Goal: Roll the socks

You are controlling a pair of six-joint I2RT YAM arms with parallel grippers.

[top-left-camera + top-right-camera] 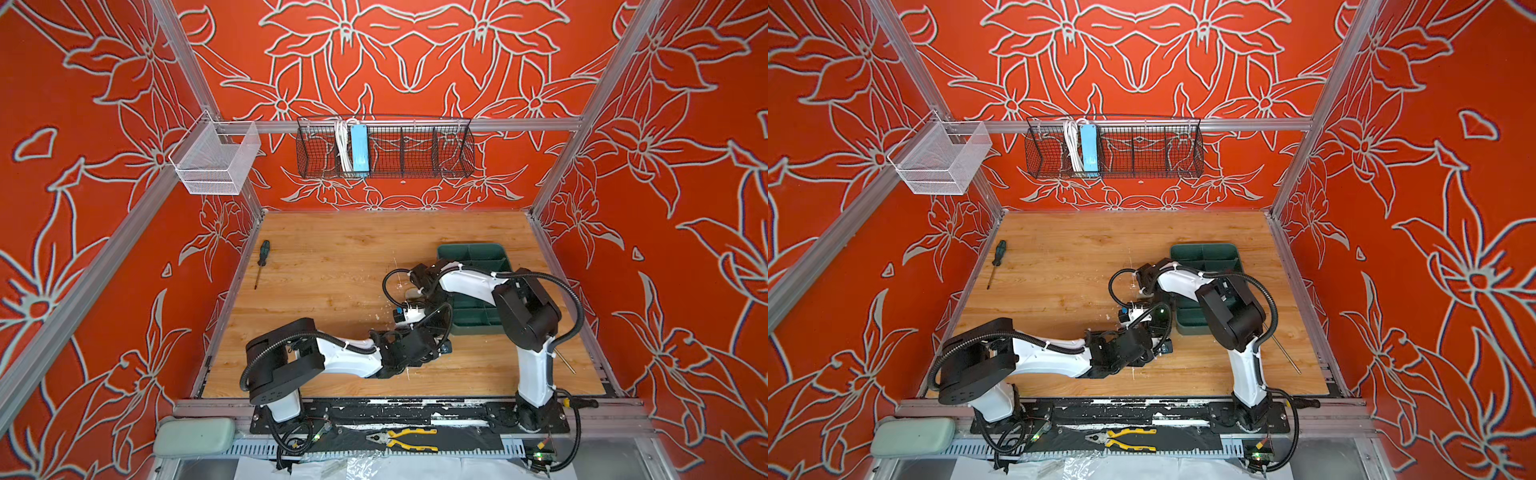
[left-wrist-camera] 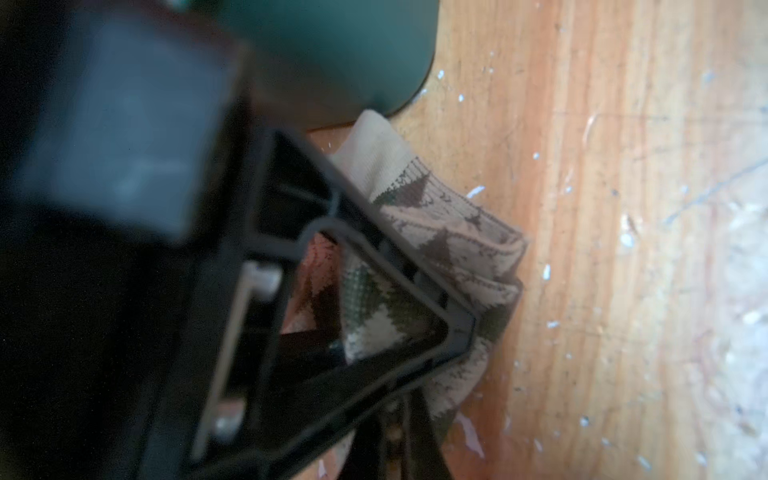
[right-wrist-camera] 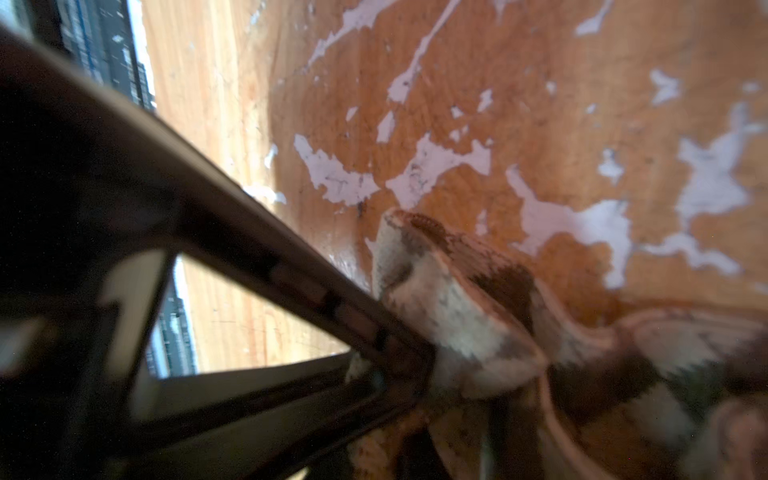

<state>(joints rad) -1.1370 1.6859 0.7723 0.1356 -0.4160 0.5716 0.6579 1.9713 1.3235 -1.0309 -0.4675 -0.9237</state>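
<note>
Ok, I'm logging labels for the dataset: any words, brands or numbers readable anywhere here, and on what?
None readable.
Blue box in the wire basket: any print too small.
Pliers, screwdriver: no legible marks.
Argyle sock: pattern only, no text.

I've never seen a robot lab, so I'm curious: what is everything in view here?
Wooden tabletop: one, light brown, cell floor.
Dark green plastic divided tray: one, table's right side.
Beige fabric sock with brown argyle diamonds: one, bunched on the table beside the tray.
Black-green-handled screwdriver: one, table's far left.
Thin metal rod: one, silver, table's right edge.
Black wire basket: one, back rail, holding a blue power strip and white cable.
White mesh basket: one, left rail.
Yellow-handled pliers: one, front ledge.
Pale green pad: one, front left corner.
Left arm, right arm: two, white and black; left end effector and right end effector both shut on the sock.
</note>
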